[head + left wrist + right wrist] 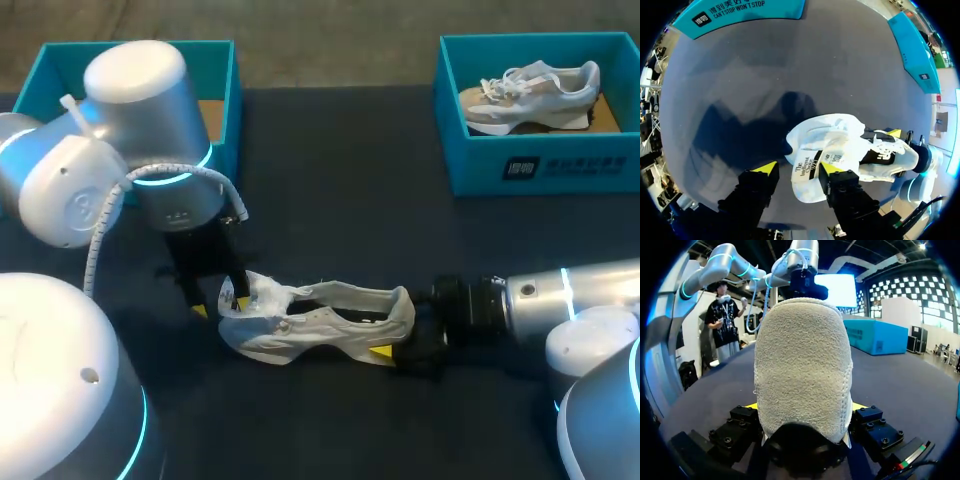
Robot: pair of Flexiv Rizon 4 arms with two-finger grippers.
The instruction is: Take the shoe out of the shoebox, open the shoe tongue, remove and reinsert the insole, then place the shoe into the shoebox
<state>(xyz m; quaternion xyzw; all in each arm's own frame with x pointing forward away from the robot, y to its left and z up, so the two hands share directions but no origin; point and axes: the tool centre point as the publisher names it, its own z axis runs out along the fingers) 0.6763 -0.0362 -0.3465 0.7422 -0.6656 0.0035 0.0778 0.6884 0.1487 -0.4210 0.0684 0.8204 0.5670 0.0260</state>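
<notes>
A white shoe (320,325) lies on the dark table in the front middle, toe to the left. My right gripper (400,325) comes in from the right and is shut on the heel. In the right wrist view the heel (802,355) fills the gap between the fingers of that gripper (805,407). My left gripper (215,303) hangs over the toe end, open. In the left wrist view its yellow tips stand apart around the gripper's middle (798,168). The shoe's white printed tongue flap (807,175) lies against one finger (830,167) and clear of the other.
A teal shoebox (540,165) at the back right holds a second light shoe (530,95). Another teal shoebox (222,80) stands at the back left, mostly hidden by my left arm. Bare dark table lies between the boxes and the shoe.
</notes>
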